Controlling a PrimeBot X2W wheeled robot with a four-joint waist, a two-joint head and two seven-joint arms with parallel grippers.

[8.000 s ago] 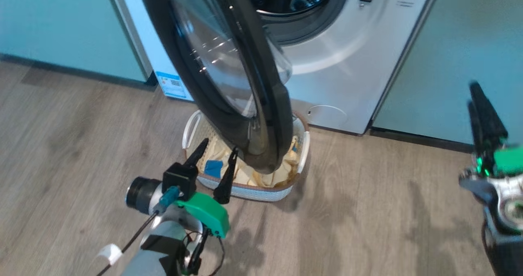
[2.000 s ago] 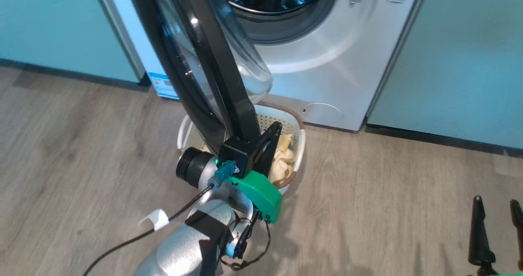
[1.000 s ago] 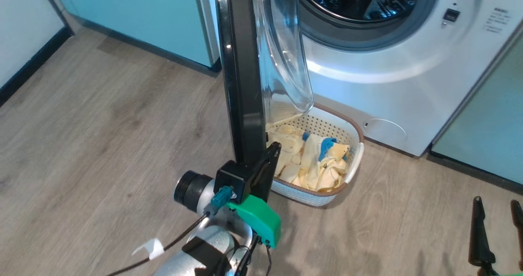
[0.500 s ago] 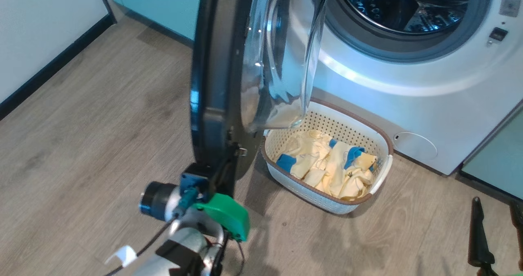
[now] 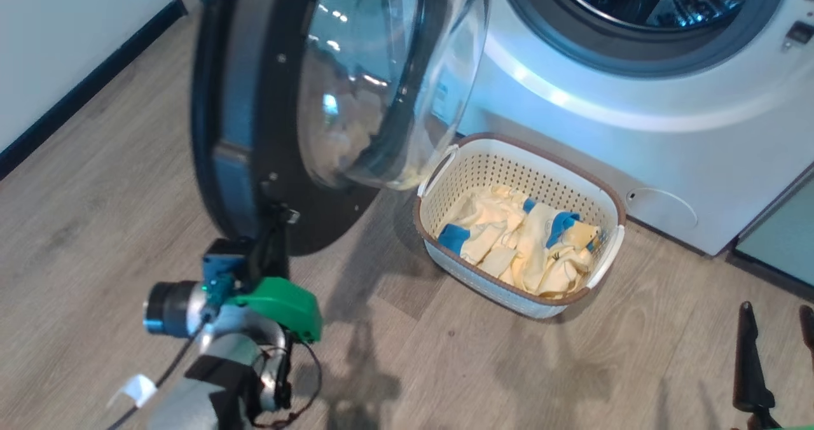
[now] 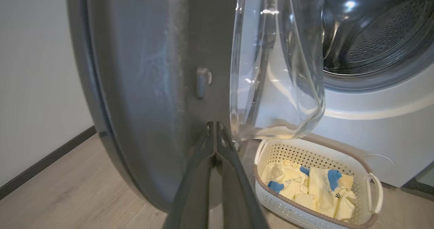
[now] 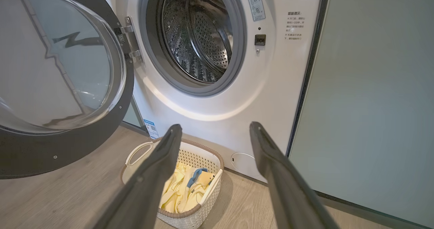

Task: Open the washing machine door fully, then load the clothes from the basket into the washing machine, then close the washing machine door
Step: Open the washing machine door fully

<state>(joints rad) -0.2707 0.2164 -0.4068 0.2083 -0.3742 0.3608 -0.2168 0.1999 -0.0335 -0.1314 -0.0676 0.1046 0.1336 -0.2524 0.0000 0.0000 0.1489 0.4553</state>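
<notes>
1. Left gripper (image 6: 214, 134) is pinched shut with nothing between its two long dark fingers. The tips are set against the dark inner face of the big round black-rimmed washing machine door (image 5: 245, 163), just below a small grey latch hook (image 6: 202, 81).
2. Immediately right of those fingertips bulges the door's clear glass bowl (image 6: 278, 69). My call: the push belongs on the hard dark rim, not on the glass.
3. Step in hand, as I read it, is swinging that door fully open. It looks wide already, with the metal hinge (image 7: 130, 41) on the far side from the tips.
4. To do it well, follow an arc around the hinge so the tips don't skid across the glossy face. Stay clear of the latch, and ease off as the hinge nears its stop.
5. Low to the gripper's right, on the grey wood floor (image 5: 95, 226), stands the small cream-white perforated plastic basket (image 6: 288, 207). It sits clear of the door, with the cream-yellow, blue-patched clothes (image 6: 318, 188) lying inside.
6. Beyond it, up and to the right, is the big white front-loading washing machine (image 5: 572, 99), its grey-rimmed steel drum mouth (image 7: 196, 39) uncovered.
7. Right gripper (image 7: 215, 126) hangs spread wide and empty, well apart from its partner and aimed toward the washing machine's front.
</notes>
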